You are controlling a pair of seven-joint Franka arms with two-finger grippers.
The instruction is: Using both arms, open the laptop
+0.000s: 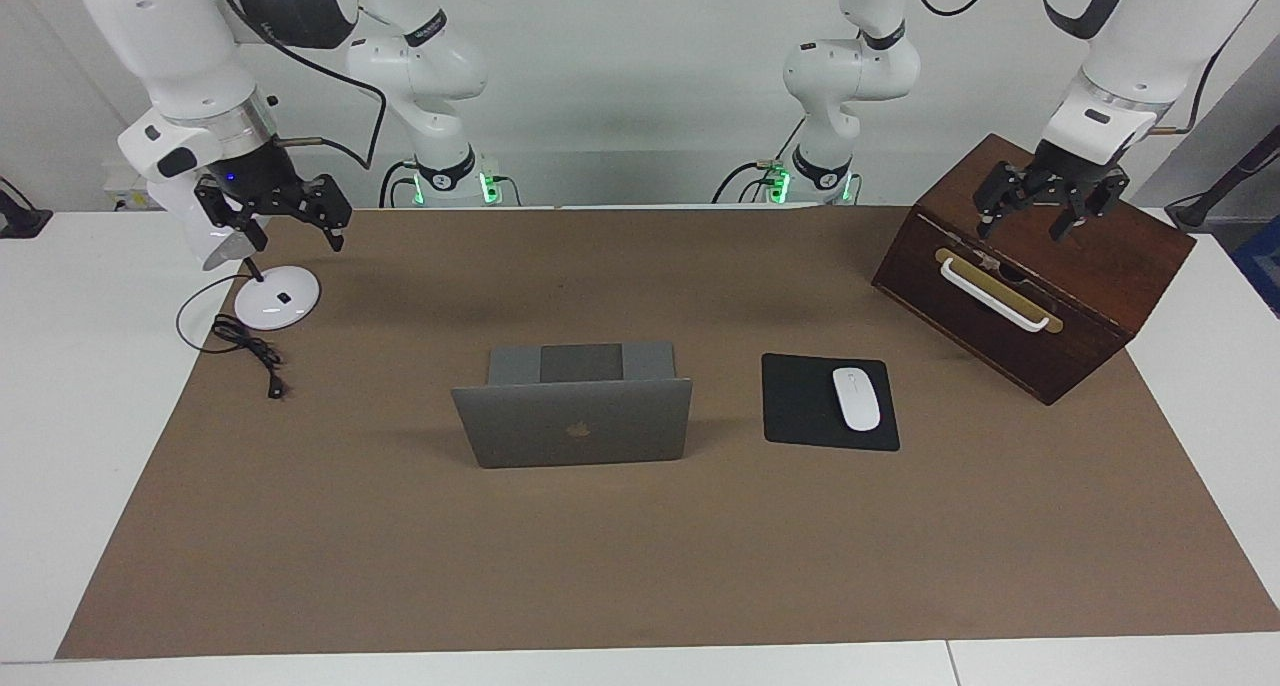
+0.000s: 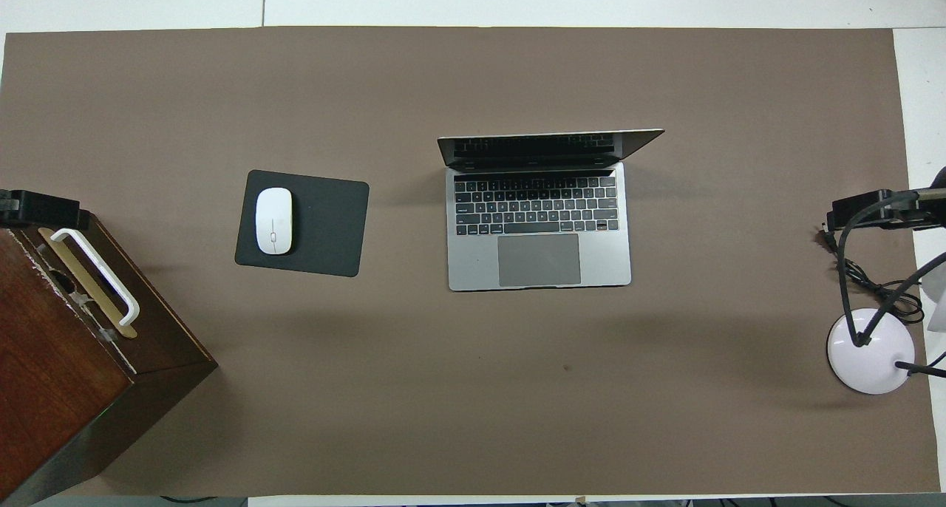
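The laptop [image 1: 572,421] stood open in the middle of the desk [image 1: 640,566], its lid raised close to upright with the logo side turned away from the robots, so the keyboard and trackpad faced the arms; judged from that, the opening looked done. Its base lay flat on the brown mat [image 2: 473,389], nothing touching it. Beside it, toward the left arm's end, the white mouse [image 1: 856,398] sat on the black mouse pad [image 1: 800,406], placed as for someone working at the keyboard.

Farther out, the left claw [image 1: 1039,207] hung over the top of the wooden box [image 1: 1090,296], above its white handle [image 1: 995,294], fingers spread and holding nothing. At the right arm's end, the right claw [image 1: 286,218] hung above the white lamp base [image 1: 278,297] and its loose cord [image 1: 245,346], also spread and empty. Both arms were well apart from the laptop, probably parked clear so the screen was unobstructed.
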